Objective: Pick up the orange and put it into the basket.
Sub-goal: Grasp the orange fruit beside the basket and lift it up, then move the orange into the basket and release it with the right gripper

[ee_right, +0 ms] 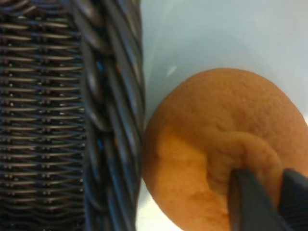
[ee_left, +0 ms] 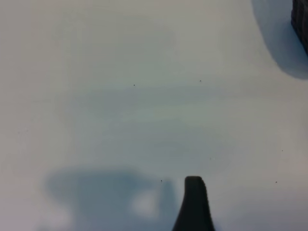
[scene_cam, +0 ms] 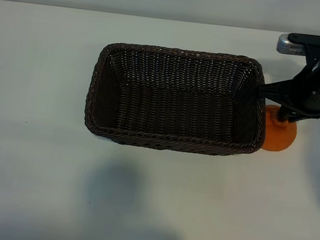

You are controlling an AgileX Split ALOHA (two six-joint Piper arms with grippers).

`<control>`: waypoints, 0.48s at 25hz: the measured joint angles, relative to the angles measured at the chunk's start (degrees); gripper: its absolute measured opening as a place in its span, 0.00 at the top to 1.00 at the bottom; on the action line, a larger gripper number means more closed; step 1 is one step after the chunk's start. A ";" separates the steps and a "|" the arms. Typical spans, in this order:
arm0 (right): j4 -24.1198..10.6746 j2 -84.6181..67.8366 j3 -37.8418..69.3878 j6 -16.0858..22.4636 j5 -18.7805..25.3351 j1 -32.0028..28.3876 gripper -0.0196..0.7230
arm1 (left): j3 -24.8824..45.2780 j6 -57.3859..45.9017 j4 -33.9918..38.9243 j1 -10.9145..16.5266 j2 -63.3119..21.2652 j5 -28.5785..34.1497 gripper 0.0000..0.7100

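Orange [scene_cam: 280, 138]: on the white table [scene_cam: 29, 136], just outside the basket's right end in the exterior view, touching or nearly touching the wicker wall. The right wrist view shows it [ee_right: 211, 159] close against the braided rim, knob facing the camera.

Basket [scene_cam: 172, 140]: dark brown wicker, rectangular, mid-table, nothing inside. Rim and inner weave [ee_right: 110, 96] fill one side of the right wrist view; a dark corner of it [ee_left: 301, 21] shows at the edge of the left wrist view.

Right gripper [scene_cam: 282, 117]: pointing steeply down onto the top of the orange, beside the basket. In the right wrist view its 2 dark fingertips [ee_right: 248, 202] stand close together, pinching the raised knob at the stem end. The orange sits on the table, not lifted.

Left gripper [ee_left: 194, 207]: out of the exterior view; 1 dark fingertip shows in its own wrist view, over bare table. Its fingers stand wide apart, holding nothing.
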 joint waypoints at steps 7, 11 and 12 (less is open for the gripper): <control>0.00 0.00 0.00 -0.77 0.00 0.00 0.91 | 0.00 -0.05 0.00 0.00 0.00 0.00 0.20; 0.00 0.00 0.00 -1.28 0.00 0.00 0.91 | 0.00 -0.05 0.00 0.00 0.00 0.00 0.20; 0.00 0.00 0.00 -1.28 0.00 0.00 0.91 | 0.00 -0.05 0.00 0.00 0.00 0.00 0.20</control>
